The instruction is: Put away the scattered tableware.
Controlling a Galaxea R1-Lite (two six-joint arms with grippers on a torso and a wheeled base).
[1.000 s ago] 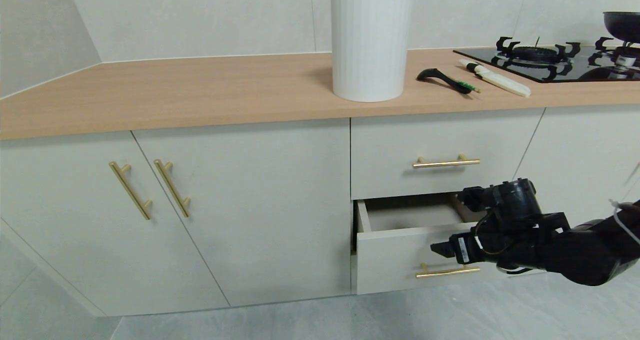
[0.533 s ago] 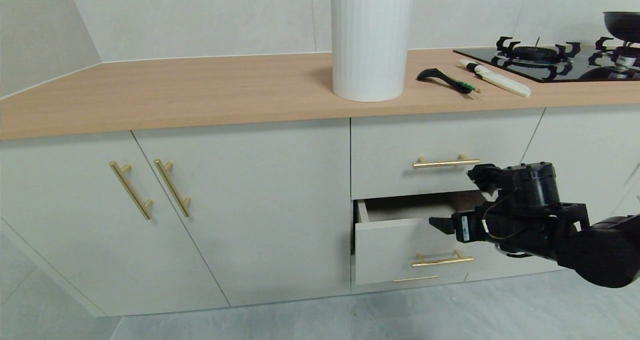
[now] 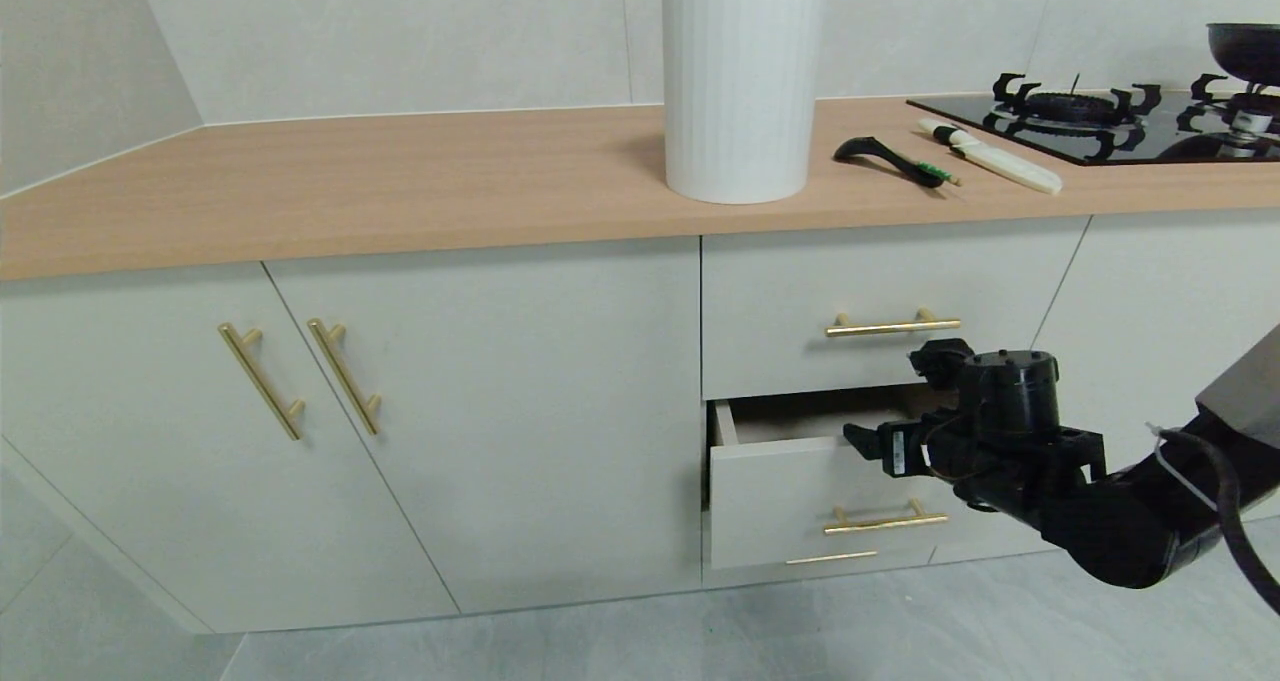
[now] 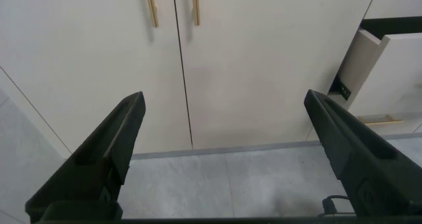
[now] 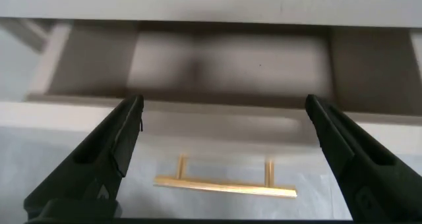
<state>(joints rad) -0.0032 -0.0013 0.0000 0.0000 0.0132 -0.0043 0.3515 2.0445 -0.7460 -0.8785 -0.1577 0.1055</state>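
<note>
Wooden counter (image 3: 400, 181) runs along a pale tiled wall, with cream cupboards under it. On the counter I see a tall white ribbed vase (image 3: 738, 81). Past it, toward the black stove (image 3: 1090, 121), a black spoon (image 3: 895, 164) and a cream knife (image 3: 990, 159) lie close together. Below them the top drawer (image 3: 880, 291) is shut and the lower drawer (image 3: 780, 491) is pulled partway out. My right gripper (image 3: 893, 397) hangs just in front of that open drawer, above its gold handle (image 3: 885, 521). Its fingers are spread wide with nothing between them. My left gripper (image 4: 224, 158) is spread wide too and holds nothing. It sits low down and faces the two cupboard doors (image 4: 264, 66), just over the grey floor (image 4: 217, 184).
</note>
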